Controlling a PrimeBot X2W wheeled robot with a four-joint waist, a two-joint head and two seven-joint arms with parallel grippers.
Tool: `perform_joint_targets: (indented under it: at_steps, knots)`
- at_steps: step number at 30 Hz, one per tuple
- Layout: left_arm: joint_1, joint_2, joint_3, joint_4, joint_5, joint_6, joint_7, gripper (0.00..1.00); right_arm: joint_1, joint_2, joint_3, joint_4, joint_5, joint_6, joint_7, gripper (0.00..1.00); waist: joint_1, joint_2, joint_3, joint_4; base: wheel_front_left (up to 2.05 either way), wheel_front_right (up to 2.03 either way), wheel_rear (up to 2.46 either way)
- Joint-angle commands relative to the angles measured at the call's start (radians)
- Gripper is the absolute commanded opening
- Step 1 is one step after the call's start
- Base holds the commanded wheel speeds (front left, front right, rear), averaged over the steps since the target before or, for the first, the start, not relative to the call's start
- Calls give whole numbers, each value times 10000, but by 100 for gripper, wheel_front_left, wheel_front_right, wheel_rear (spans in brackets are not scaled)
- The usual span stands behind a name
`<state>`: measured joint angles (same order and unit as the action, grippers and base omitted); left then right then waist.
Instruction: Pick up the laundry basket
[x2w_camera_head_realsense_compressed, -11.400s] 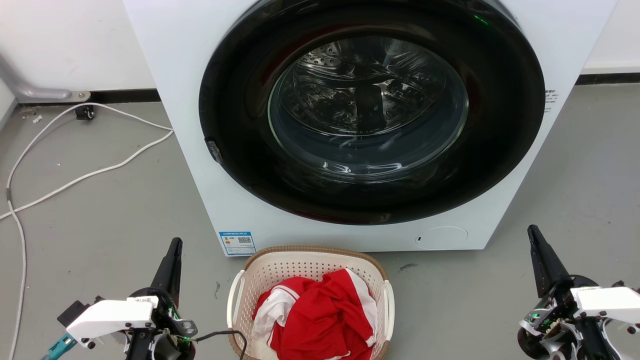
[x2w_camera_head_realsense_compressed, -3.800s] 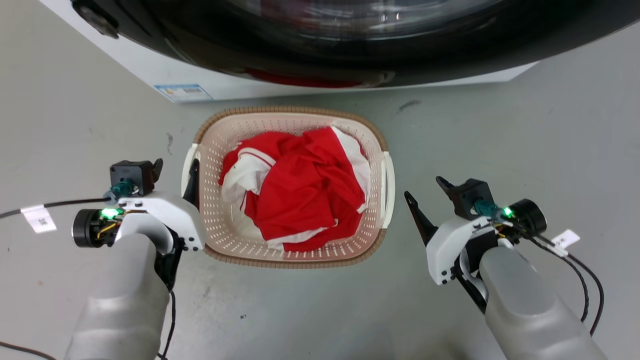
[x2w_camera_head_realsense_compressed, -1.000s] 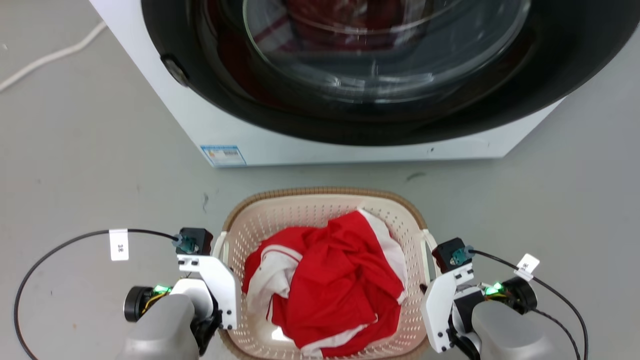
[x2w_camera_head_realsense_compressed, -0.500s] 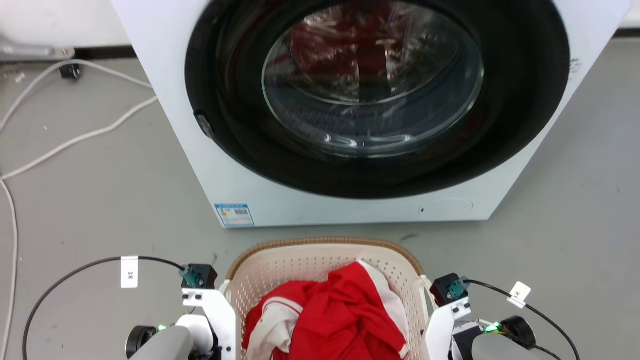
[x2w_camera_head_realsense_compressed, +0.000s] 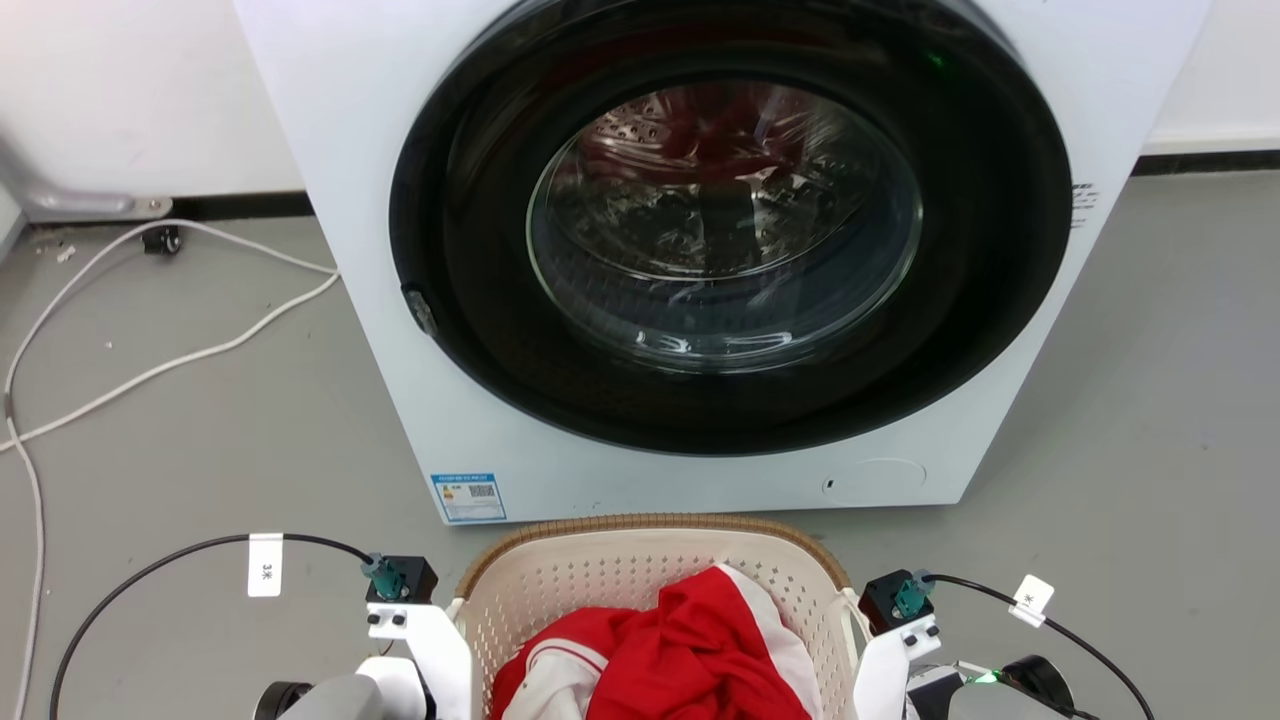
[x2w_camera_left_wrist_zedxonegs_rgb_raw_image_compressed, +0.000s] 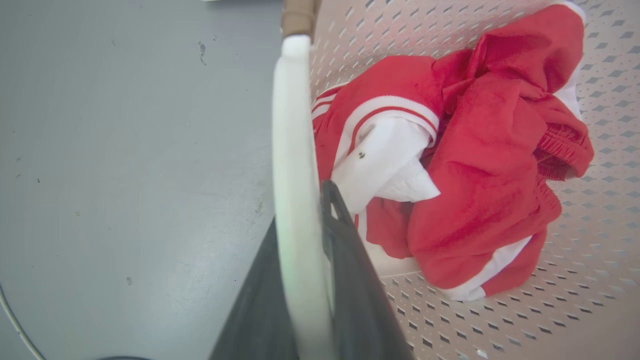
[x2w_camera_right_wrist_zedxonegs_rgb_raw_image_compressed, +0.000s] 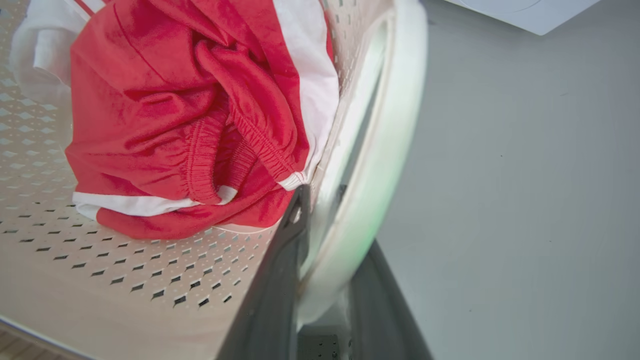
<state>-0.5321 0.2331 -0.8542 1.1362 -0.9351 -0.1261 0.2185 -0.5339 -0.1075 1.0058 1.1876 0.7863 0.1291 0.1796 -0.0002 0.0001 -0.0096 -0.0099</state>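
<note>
Left tool (x2w_camera_left_wrist_zedxonegs_rgb_raw_image_compressed: 302, 220): shut narrow on the basket's white left handle (x2w_camera_left_wrist_zedxonegs_rgb_raw_image_compressed: 295, 130), a dark finger on each side of the bar.
Right tool (x2w_camera_right_wrist_zedxonegs_rgb_raw_image_compressed: 335, 220): clamped the same way on the white right handle (x2w_camera_right_wrist_zedxonegs_rgb_raw_image_compressed: 392, 140).
Laundry basket (x2w_camera_head_realsense_compressed: 650, 523): hangs between the two tools, just in front of the washing machine (x2w_camera_head_realsense_compressed: 330, 200); I cannot tell whether its base is off the floor (x2w_camera_head_realsense_compressed: 200, 420).
Load: red and white clothes (x2w_camera_head_realsense_compressed: 690, 660) are heaped inside the basket.
Risk, grip: the handles look smooth and thin, so if one arm rises faster the basket would tilt and a bar could slide out.
Risk, surroundings: a forward swing could knock the rim on the machine, and a tilt could spill the clothes.
</note>
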Motion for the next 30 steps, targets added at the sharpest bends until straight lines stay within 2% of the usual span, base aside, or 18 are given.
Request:
perform_joint_targets:
  at_steps: [1, 13, 30]
  knots:
    - [98, 76, -76, -54, -71, -73, 13, 0, 86, -133, 144, -45, 64, 28, 58, 0, 2, -1, -127, -78, 0, 0, 0]
    - [313, 76, -659, -41, -705, -74, 108, 0, 250, -294, 958, -104, 856, 28, 363, 0, 2, -1, -671, -325, 0, 0, 0]
    - [442, 100, -1333, 72, -1324, -75, -36, 0, 197, -342, 1773, 86, 1611, 28, 154, 0, 2, -1, -906, -323, 0, 0, 0]
